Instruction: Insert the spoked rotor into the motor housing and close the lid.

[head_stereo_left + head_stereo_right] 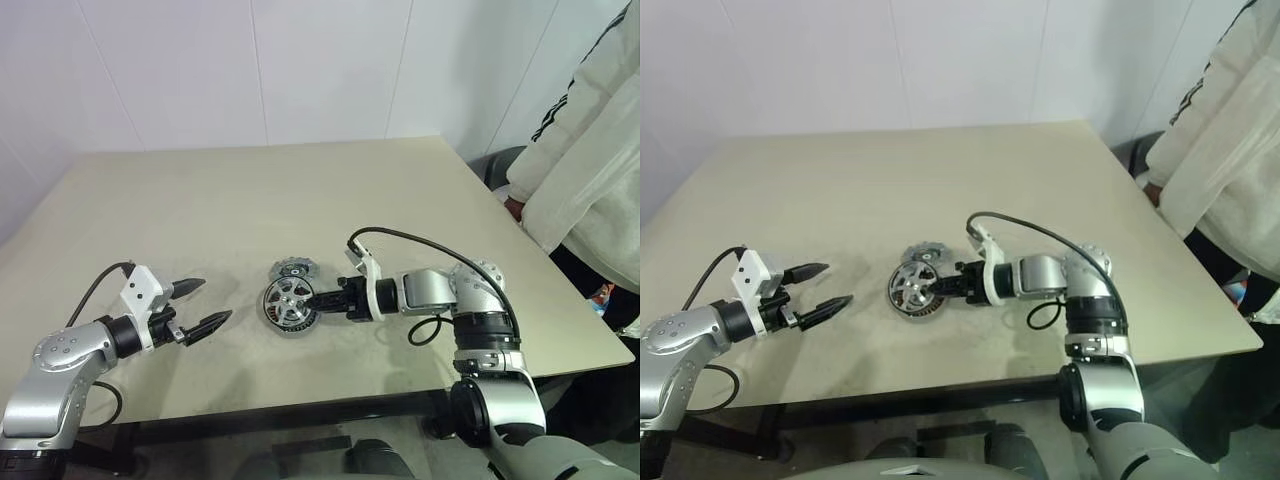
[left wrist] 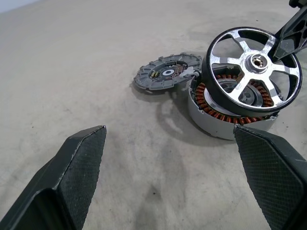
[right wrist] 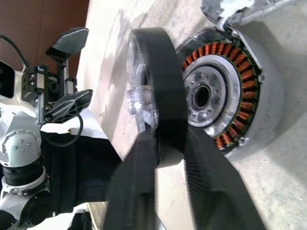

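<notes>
The right gripper pinches the black rim of the spoked rotor, one finger on each face, holding it tilted, its lower edge at the motor housing on the beige table. Coppery windings show beneath it. The grey notched lid lies flat just beside the housing. Well apart, the left gripper hovers with fingers spread wide, holding nothing.

We see the spoked rotor tilted over the motor housing, hiding much of its windings, while the lid is cut off at the right wrist view's edge.
</notes>
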